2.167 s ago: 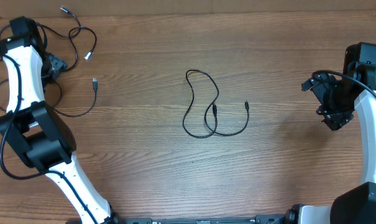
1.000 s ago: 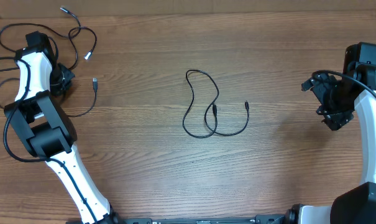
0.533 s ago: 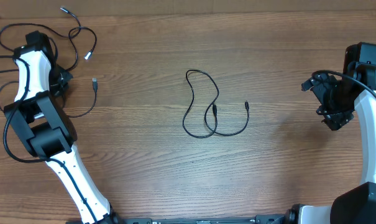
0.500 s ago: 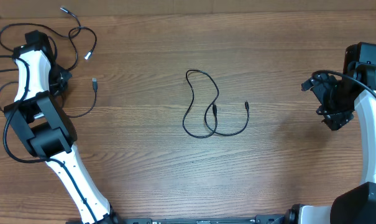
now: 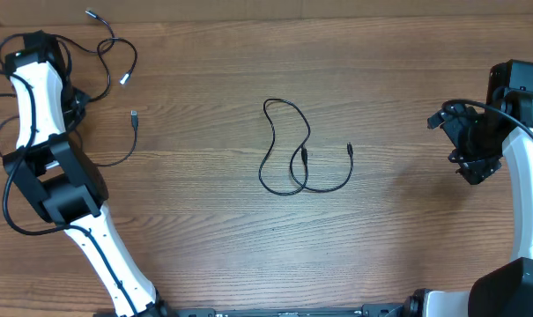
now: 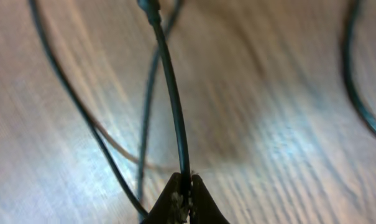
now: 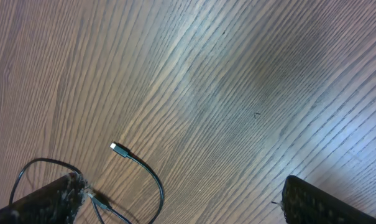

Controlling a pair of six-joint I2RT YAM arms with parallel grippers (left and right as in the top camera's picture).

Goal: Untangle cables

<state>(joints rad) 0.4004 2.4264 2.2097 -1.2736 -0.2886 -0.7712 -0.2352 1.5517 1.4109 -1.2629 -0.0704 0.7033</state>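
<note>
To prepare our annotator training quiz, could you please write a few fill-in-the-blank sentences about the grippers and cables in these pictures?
1. The left gripper is ___ on a thin black cable.
2. The right gripper has its jaws ___ and holds nothing.
3. The looped cable lies alone in the ___ of the table.
Missing words: shut; open; middle.

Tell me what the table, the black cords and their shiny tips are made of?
The table looks like wood or a wood-look top: brown, with long grain lines and a soft sheen. The black cords look plastic or rubber coated: smooth, thin, bent in loops. A plug tip looks like metal: silvery, but too small to be sure.
</note>
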